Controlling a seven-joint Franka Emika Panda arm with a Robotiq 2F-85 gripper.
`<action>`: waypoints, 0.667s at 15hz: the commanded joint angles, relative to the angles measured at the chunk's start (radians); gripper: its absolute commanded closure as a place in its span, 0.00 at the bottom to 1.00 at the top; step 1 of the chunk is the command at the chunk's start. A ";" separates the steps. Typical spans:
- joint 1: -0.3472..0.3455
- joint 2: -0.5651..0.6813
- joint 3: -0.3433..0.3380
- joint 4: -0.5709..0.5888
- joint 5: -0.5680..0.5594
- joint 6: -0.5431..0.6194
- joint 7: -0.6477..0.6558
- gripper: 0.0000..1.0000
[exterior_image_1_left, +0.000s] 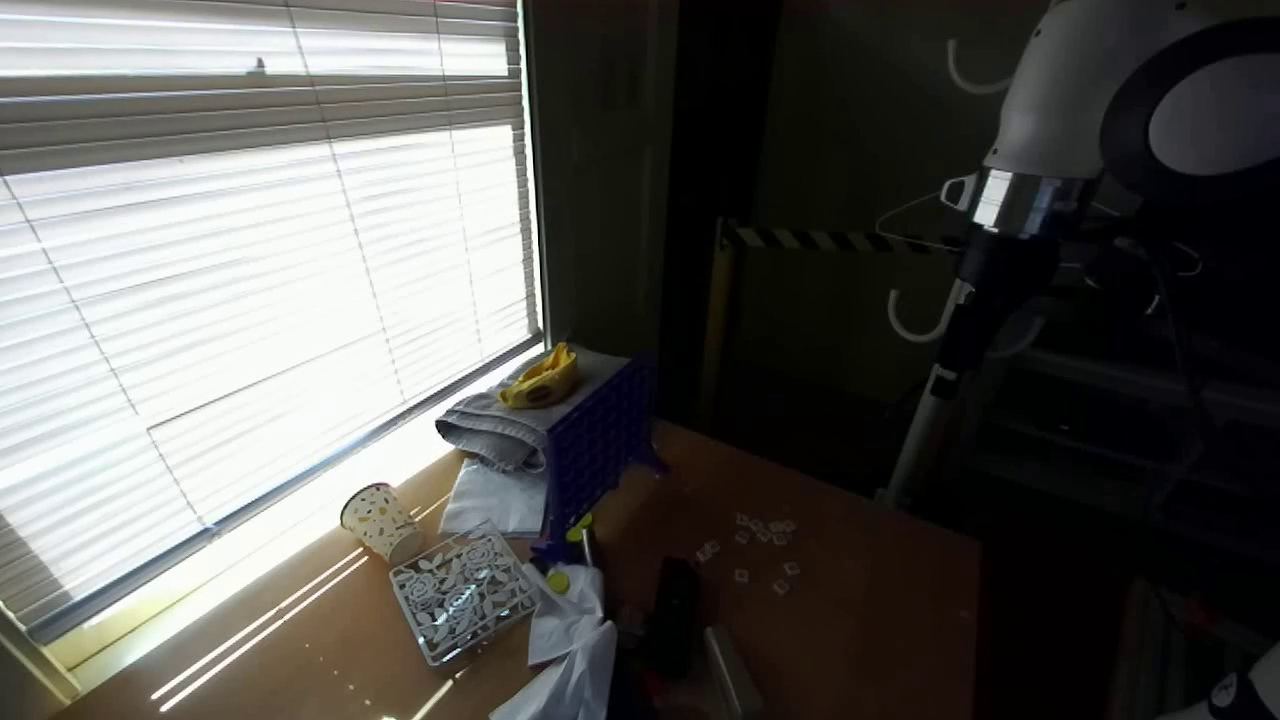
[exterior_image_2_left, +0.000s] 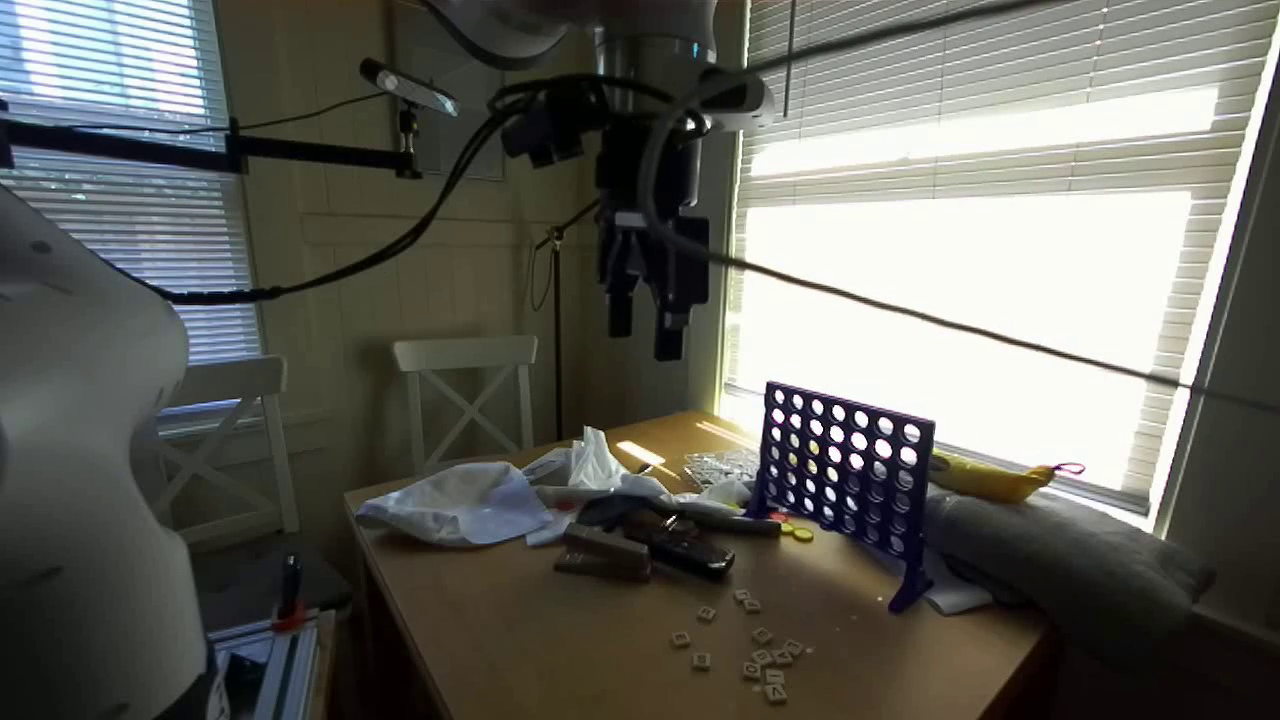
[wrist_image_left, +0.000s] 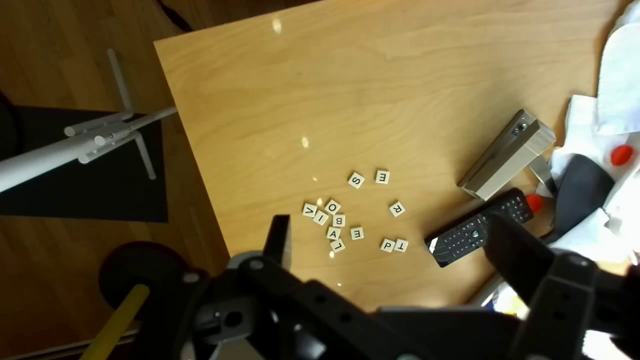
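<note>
Nearest the wrist camera, can see the black gripper (wrist_image_left: 389, 225), with fingers spread wide and nothing between them, hanging well above the surface. Framed by that gap, on the pale wooden table (wrist_image_left: 380, 95), can count a dozen letter tiles (wrist_image_left: 357, 233), some crowded together, others apart. Near them, can make out a dark remote control (wrist_image_left: 462, 240) and, just beside it, a metallic stapler (wrist_image_left: 505, 155). Past these, see a heap of rumpled white material (exterior_image_2_left: 460, 503); cannot tell whether cloth or plastic. Across the wood, notice flecks and long stripes of sunlight (exterior_image_1_left: 257, 623).

In an exterior view, find a blue game rack (exterior_image_1_left: 600, 435) standing upright on the table, beside a folded grey towel (exterior_image_1_left: 500, 430) with a yellow pouch (exterior_image_1_left: 540, 378) on top. Close to the sill (exterior_image_1_left: 290, 522), spot a speckled paper cup (exterior_image_1_left: 378, 522) just beside a floral lattice holder (exterior_image_1_left: 465, 595).

Around the table, see a dim room, lit mainly through white blinds (exterior_image_1_left: 270, 270), glaring almost to blankness. Against a pale panelled wall (exterior_image_2_left: 330, 340), can see a white chair (exterior_image_2_left: 465, 354) with a crossed back, close to the table, and near it a black pole (exterior_image_2_left: 558, 340). In the darker part, can pick out striped tape (exterior_image_1_left: 830, 240) and, in the wrist view, a white stand (wrist_image_left: 50, 156) with branching arms near the table's edge. Under everything, see dark wooden floorboards (wrist_image_left: 60, 260).
</note>
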 joint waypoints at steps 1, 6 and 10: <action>-0.001 0.000 0.000 0.002 0.000 -0.002 -0.001 0.00; -0.001 0.000 0.000 0.002 0.000 -0.002 -0.001 0.00; -0.015 0.067 -0.021 0.032 -0.010 0.083 -0.020 0.00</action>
